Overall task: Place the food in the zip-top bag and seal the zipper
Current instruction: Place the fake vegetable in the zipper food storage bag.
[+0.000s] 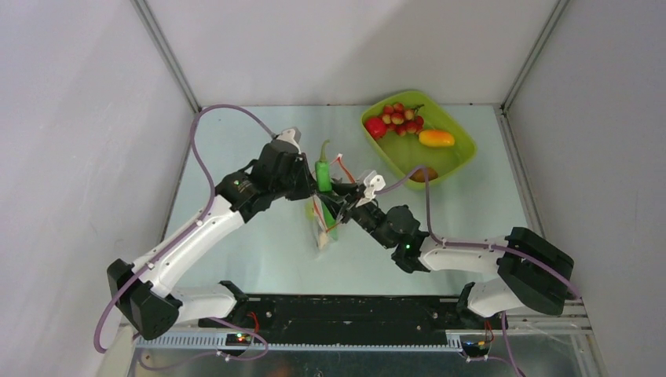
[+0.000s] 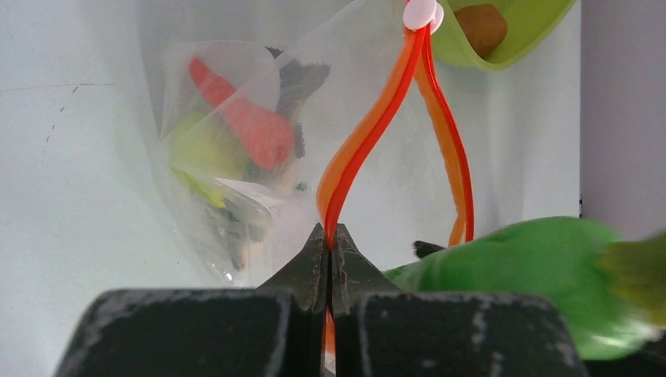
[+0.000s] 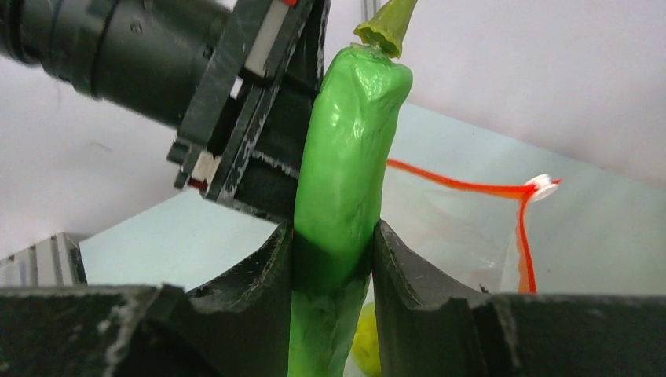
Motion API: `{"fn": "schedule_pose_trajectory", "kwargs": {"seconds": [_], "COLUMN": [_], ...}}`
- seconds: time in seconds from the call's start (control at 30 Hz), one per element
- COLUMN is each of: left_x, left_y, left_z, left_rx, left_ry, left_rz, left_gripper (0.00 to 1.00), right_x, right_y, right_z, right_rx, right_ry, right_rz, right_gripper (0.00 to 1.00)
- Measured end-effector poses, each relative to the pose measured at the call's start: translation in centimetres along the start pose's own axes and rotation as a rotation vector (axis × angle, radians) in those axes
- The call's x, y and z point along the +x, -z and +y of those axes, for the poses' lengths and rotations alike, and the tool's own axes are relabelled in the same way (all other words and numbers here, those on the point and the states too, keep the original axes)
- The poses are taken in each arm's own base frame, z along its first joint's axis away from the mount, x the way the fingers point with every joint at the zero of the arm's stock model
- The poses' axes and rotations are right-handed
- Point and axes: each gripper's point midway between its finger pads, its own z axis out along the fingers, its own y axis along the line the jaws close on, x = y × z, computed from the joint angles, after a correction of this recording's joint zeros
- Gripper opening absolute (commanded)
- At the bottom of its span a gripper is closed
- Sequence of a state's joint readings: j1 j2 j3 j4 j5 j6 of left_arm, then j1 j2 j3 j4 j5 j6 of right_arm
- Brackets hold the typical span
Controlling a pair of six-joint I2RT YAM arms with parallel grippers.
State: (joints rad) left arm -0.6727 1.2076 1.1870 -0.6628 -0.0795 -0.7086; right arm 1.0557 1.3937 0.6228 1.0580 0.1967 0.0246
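Note:
The clear zip-top bag (image 1: 323,228) hangs in the middle of the table. My left gripper (image 2: 330,233) is shut on one side of its orange-red zipper (image 2: 357,145), and the mouth gapes open up to the white slider (image 2: 422,12). Inside the bag are a carrot (image 2: 245,119), a yellow-green pear (image 2: 192,153) and a dark fish (image 2: 297,78). My right gripper (image 3: 334,236) is shut on a green chili pepper (image 3: 345,173) and holds it upright just above the bag's mouth, close beside the left gripper (image 1: 312,187). The pepper also shows in the top view (image 1: 322,174).
A lime-green tray (image 1: 463,149) stands at the back right with red grapes (image 1: 400,118), a red apple (image 1: 375,127), an orange mango (image 1: 437,138) and a brown kiwi (image 1: 424,174). Grey walls close in on the left, right and back.

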Motion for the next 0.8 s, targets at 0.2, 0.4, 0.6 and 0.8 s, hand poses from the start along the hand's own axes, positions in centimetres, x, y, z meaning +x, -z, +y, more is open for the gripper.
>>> {"fn": "schedule_pose_trajectory", "kwargs": {"seconds": [0.2,0.4,0.6,0.8], "left_x": [0.0,-0.3,-0.1,0.0], "left_y": [0.3,0.6,0.6,0.7], "left_z": [0.3,0.4,0.5,0.6], "left_rx": [-0.005,-0.008,-0.013,-0.015], "left_ry": [0.008,0.01,0.009,0.009], "left_rz": [-0.011,-0.027,-0.021,-0.017], "left_gripper": [0.0,0.0,0.0,0.0], "right_x": [3.3,5.9,6.9,8.2], "right_y": [1.0,2.6,3.8,4.6], "right_z": [0.4,-0.3,0.1,-0.1], "right_rx": [0.022,0.055,0.041,0.051], "right_ry": [0.027,0.069,0.086,0.086], "right_rz": [0.13,0.268,0.34,0.409], "right_gripper": [0.0,0.0,0.0,0.0]}}
